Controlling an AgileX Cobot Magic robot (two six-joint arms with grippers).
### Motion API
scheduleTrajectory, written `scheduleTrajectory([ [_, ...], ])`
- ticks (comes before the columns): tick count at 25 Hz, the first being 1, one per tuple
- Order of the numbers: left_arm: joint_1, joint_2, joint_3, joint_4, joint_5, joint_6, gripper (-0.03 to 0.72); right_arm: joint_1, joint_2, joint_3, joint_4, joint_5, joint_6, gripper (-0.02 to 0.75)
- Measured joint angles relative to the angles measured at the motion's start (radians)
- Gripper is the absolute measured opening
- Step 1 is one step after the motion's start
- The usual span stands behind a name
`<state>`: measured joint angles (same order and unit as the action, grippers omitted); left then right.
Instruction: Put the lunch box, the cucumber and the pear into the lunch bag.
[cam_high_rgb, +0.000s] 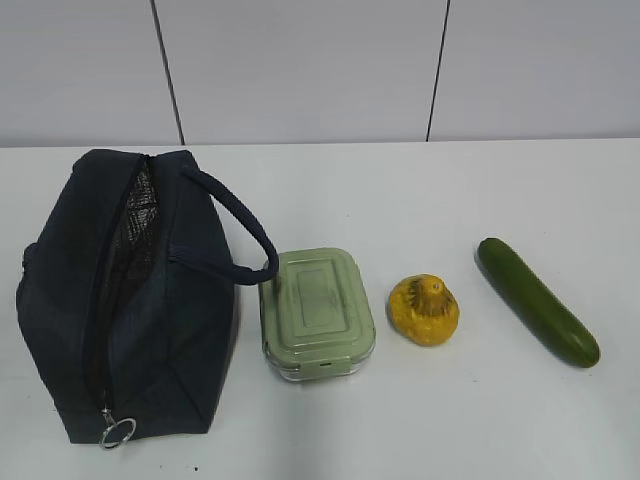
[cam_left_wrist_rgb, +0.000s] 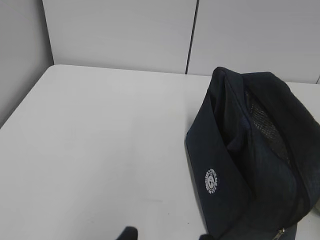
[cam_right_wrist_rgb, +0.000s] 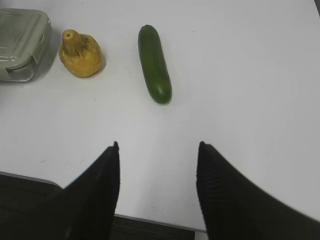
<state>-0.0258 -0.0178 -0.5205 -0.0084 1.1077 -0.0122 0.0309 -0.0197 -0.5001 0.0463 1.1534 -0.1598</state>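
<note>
Lunch bag (cam_high_rgb: 150, 300) unzipped at left; lunch box (cam_high_rgb: 317, 312), pear (cam_high_rgb: 424, 310), cucumber (cam_high_rgb: 537, 300) on surface (cam_high_rgb: 420, 200) rightward. Right gripper (cam_right_wrist_rgb: 158, 147) open, empty; left gripper (cam_left_wrist_rgb: 165, 234) apart, empty. Cucumber likely stiff, slick: grasp mid-length.

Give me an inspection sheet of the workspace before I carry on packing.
Surface: white table, bare around the items.
Job's things: lunch bag at left, zipper open, mesh lining showing; lunch box lidded, beside it; pear next; cucumber farthest right. None inside the bag.
Clutter: nothing seen.
Grippers: right claw open and empty, short of the cucumber; left claw barely visible at the frame's bottom edge, holding nothing.
Cables: nothing seen.
Surroundings: pale panelled wall behind the table.
</note>
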Motion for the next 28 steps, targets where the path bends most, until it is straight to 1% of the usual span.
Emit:
scheduleTrajectory([
  [7, 0.000, 0.000, 0.000, 0.000, 0.000, 0.000, 0.238, 0.000, 0.002, -0.011, -0.015, 0.000, 0.002, 0.397],
  [9, 0.000, 0.000, 0.000, 0.000, 0.000, 0.000, 0.238, 0.000, 0.040, -0.031, -0.017, -0.005, 0.013, 0.397],
  [14, 0.000, 0.000, 0.000, 0.000, 0.000, 0.000, 0.238, 0.000, 0.271, -0.095, -0.019, -0.024, 0.019, 0.399],
  [17, 0.000, 0.000, 0.000, 0.000, 0.000, 0.000, 0.238, 0.000, 0.432, -0.164, -0.002, -0.045, 0.019, 0.433],
  [21, 0.000, 0.000, 0.000, 0.000, 0.000, 0.000, 0.238, 0.000, 0.637, -0.278, 0.048, -0.095, -0.025, 0.492],
  [28, 0.000, 0.000, 0.000, 0.000, 0.000, 0.000, 0.238, 0.000, 0.962, -0.493, 0.065, -0.148, -0.104, 0.503],
])
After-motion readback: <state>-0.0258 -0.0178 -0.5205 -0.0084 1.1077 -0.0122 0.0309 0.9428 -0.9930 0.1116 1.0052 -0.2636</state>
